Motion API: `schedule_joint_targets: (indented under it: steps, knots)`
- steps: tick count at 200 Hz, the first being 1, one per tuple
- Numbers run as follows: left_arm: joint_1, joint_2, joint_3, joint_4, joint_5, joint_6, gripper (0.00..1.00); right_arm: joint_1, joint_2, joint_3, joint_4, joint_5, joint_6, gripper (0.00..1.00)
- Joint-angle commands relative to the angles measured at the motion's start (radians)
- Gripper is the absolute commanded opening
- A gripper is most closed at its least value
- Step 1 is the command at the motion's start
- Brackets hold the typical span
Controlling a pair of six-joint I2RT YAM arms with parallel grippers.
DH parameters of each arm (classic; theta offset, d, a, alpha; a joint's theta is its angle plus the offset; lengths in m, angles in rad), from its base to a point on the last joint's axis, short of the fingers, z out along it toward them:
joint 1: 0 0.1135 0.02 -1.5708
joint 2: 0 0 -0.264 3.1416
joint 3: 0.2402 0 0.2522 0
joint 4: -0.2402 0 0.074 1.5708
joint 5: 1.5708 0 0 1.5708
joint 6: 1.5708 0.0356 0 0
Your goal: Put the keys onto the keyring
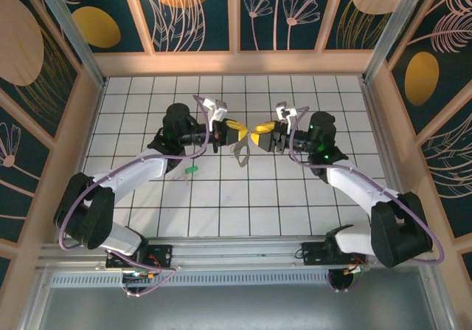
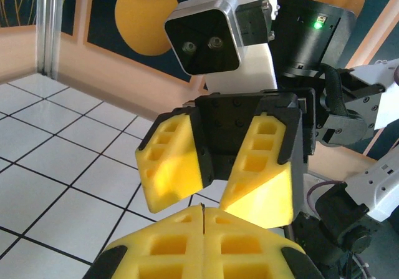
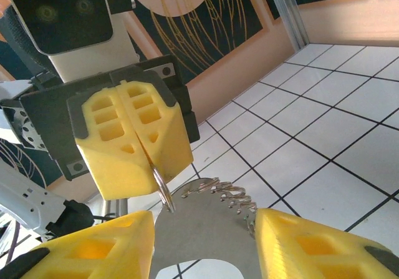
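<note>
A: At frame centre, above the table [image 1: 280,212], the left fingers [image 3: 124,154] are shut on a thin wire of the keyring [image 3: 206,229].
B: And the right fingers [image 3: 299,248]?
A: Part-open, flanking it; whether they pinch it, I can't tell. The green key [image 1: 191,170] lies on the table, lower left of it.
B: So they're closing in on the keyring. Next likely calls for one firm grip, freeing an arm for the key.

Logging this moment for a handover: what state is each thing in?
Left gripper: shut on the keyring.
Right gripper: open, fingers either side of the keyring.
Keyring: hanging from the left gripper.
Green key: lying loose, off the keyring.
</note>
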Motion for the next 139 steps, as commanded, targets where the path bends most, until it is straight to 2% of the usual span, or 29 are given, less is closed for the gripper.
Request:
schedule_joint_targets:
  steps: [1,42,72,101,128,139]
  knots:
    - [-0.008,0.002,0.029,0.019,0.029,-0.002,0.00,0.010,0.005,0.041,0.032,-0.026,-0.017,0.45]
    - [-0.012,0.004,0.029,0.012,0.034,-0.001,0.00,0.021,0.014,0.052,0.028,-0.032,-0.019,0.43]
    - [-0.015,0.004,0.029,0.012,0.035,0.003,0.00,0.032,0.021,0.067,0.004,-0.039,-0.036,0.36]
    - [-0.016,0.004,0.032,0.010,0.036,0.006,0.00,0.037,0.022,0.072,-0.008,-0.041,-0.046,0.22]
    - [-0.019,0.007,0.032,0.007,0.037,0.008,0.00,0.037,0.018,0.072,-0.018,-0.041,-0.053,0.00]
    - [-0.019,0.007,0.032,0.006,0.034,0.006,0.00,0.037,0.016,0.072,-0.020,-0.041,-0.055,0.00]
